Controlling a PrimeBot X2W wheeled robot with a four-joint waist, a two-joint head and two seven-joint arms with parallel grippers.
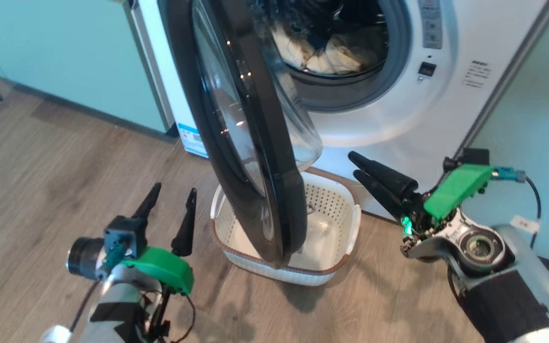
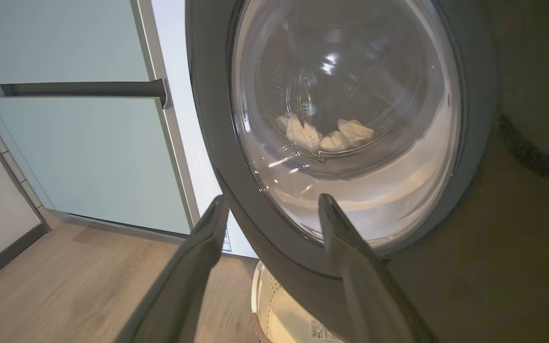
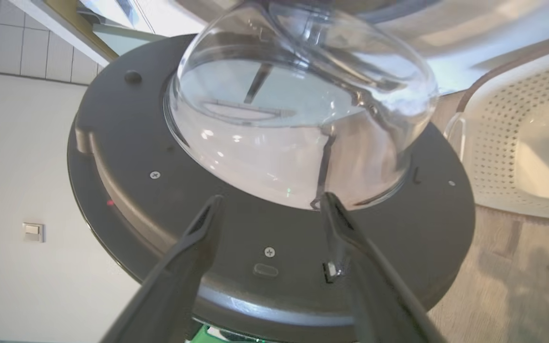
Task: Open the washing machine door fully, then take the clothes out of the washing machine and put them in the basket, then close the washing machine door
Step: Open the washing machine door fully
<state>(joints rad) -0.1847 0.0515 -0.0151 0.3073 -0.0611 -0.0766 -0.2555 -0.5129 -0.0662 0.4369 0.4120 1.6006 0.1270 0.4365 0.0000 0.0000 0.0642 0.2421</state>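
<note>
Head view: the washing machine door [image 1: 236,143] is standing half open, edge-on at frame centre, above the basket [image 1: 350,224] on the wood floor [image 1: 65,157]. My right gripper [image 1: 355,164], lower right, is pointing left at its inner face, while my left gripper [image 1: 174,188] is hovering lower left. Left wrist view: the clothes [image 2: 324,136] are lying behind the door glass. Right wrist view: my fingers [image 3: 184,267] are standing apart, like the left's, holding nothing.

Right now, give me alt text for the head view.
The washing machine door stands partly open, edge-on over the basket on the floor. The clothes lie inside the washing machine. Left gripper and right gripper flank the door, jaws open.
</note>
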